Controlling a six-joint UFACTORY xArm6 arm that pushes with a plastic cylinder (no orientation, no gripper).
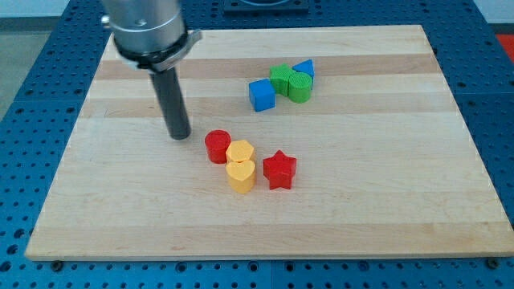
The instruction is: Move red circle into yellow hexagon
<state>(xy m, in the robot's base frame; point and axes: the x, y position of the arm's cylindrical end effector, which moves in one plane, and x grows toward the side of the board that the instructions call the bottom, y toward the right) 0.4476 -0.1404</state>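
Tip (179,135) of my smooth dark rod stands left of red circle (217,147), which touches yellow hexagon (239,152).

The pale wooden tabletop (361,209) shows lengthwise grain in light and darker strips, with a smooth satin finish. The dark cylindrical rod ending in my tip (180,136) looks like matt black plastic or rubber, mounted under a brushed grey metal collar (148,32). The red circle block (217,147) and the yellow hexagon block (240,151) look smooth, matt and uniformly coloured.
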